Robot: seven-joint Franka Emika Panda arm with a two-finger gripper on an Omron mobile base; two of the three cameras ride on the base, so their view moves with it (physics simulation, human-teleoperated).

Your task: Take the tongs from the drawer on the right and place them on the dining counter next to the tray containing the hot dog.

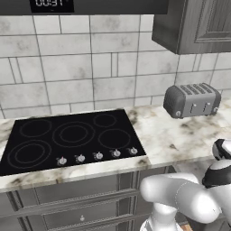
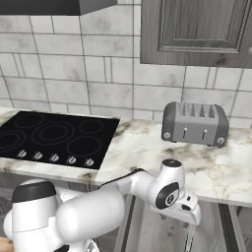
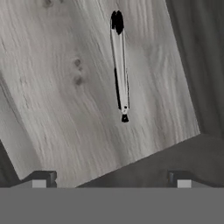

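The tongs [image 3: 120, 70] lie flat on the pale grey floor of the open drawer [image 3: 52, 87]: slim, silvery, with dark ends, running lengthwise up the hand view. My gripper [image 3: 111, 181] hovers above the drawer, open wide, one fingertip [image 3: 41, 179] at each lower corner and nothing between them. The tongs sit ahead of the fingers, roughly centred between them, untouched. In the right base view my arm reaches down past the worktop edge into the drawer [image 2: 157, 231]. The dining counter, the tray and the hot dog are out of view.
A marble worktop [image 1: 176, 135] carries a black cooktop [image 1: 72, 137] on the left and a grey toaster [image 2: 195, 123] on the right. A dark wall cabinet [image 2: 197, 29] hangs above. Dark drawer walls [image 3: 205, 65] border the tongs' side.
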